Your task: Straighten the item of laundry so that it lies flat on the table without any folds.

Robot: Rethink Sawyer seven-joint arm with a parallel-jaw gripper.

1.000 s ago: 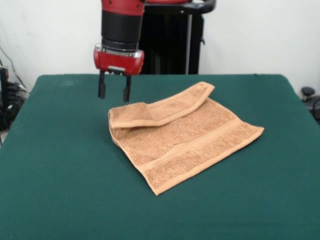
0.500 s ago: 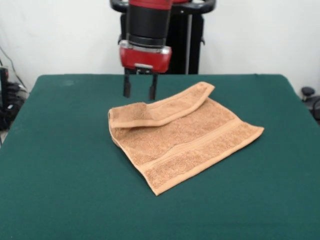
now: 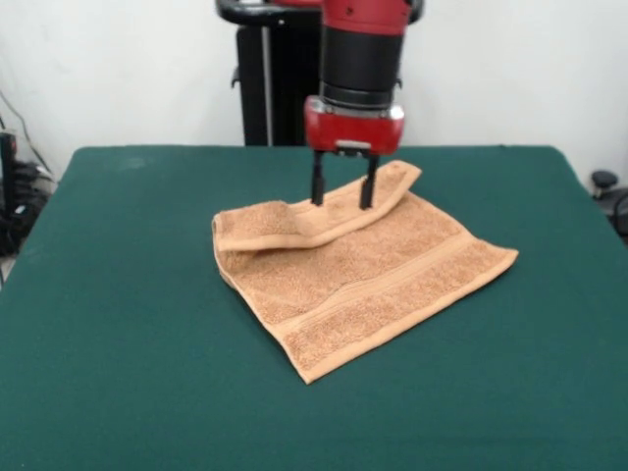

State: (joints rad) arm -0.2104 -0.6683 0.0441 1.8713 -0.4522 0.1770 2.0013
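Note:
An orange-tan terry towel (image 3: 363,275) lies on the dark green table (image 3: 118,324), a little right of centre. Its far edge is folded over onto itself in a long strip (image 3: 324,211) running from the left corner to the far right corner. A woven band stripe crosses the near part. My red and black gripper (image 3: 342,194) hangs straight down over the folded strip, fingertips well above the cloth. The fingers (image 3: 317,188) are apart, open and empty.
The black pedestal (image 3: 270,78) stands behind the table's far edge against a white wall. Cables and dark equipment (image 3: 15,196) sit off the table's left side, and a dark object (image 3: 606,186) off the right.
The gripper has moved steadily to the right, from beyond the towel's left corner to above the middle of the folded strip. The towel has not moved.

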